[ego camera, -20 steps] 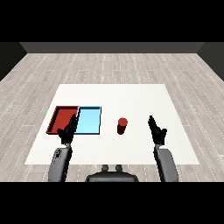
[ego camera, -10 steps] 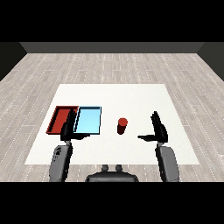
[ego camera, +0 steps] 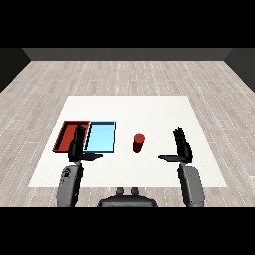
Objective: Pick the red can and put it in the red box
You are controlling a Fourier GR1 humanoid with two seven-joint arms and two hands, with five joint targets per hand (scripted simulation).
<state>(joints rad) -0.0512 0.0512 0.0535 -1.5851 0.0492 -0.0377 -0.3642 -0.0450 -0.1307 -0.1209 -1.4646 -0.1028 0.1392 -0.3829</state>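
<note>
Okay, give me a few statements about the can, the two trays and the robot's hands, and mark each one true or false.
1. The red can stands upright on the table, outside both trays. True.
2. The right hand is curled round the can. False: it is open, apart from the can.
3. The red tray lies left of the light blue tray. True.
4. The left hand holds the can. False: it holds nothing.

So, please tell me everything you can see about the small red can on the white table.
The small red cylindrical can stands upright on the white table, just right of the light blue tray and apart from it. It is plain red with a slightly brighter flat top; no label shows. Nothing touches it but the table. The open right hand is to its right, not in contact.
</note>
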